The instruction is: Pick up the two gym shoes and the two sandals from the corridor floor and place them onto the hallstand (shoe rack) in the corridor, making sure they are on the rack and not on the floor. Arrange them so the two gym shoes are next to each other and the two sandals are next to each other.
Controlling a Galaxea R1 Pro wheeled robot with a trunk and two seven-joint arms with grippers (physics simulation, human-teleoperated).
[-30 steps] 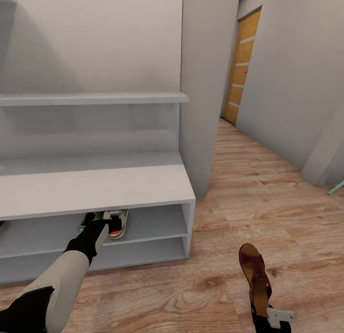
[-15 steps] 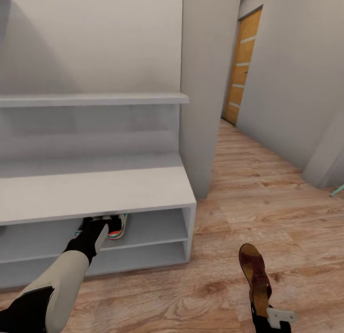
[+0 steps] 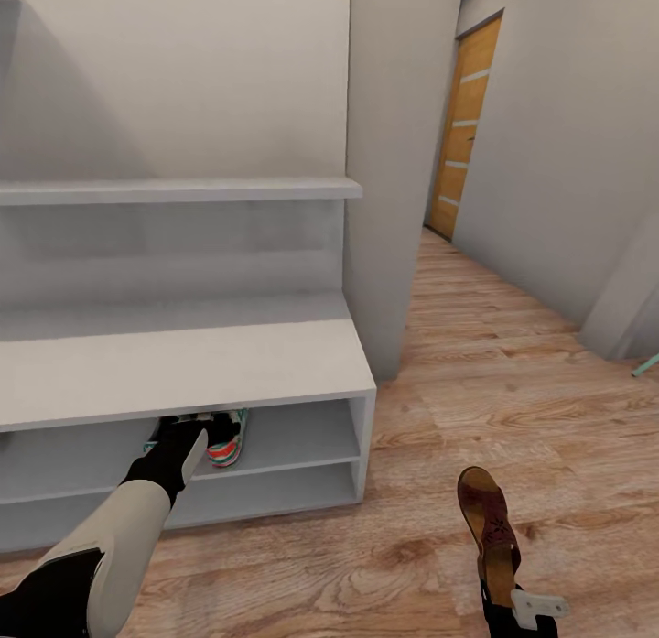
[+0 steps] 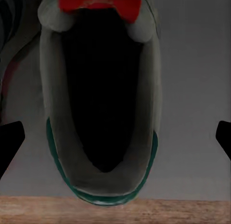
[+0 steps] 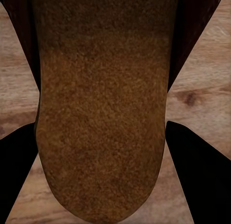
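Left gripper, jaws spread apart, at white green-striped gym shoe on pale grey shoe rack shelf; right gripper clamps reddish-brown leather sandal.

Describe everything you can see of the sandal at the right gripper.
The sandal is dark reddish-brown, leather-looking, with a wide strap over the toe end and a grainy tan-brown footbed. In the head view it points away from the robot, heel toward the right gripper, above the wood-grain floor. In the right wrist view the dark fingers flank its heel; actual contact cannot be told.
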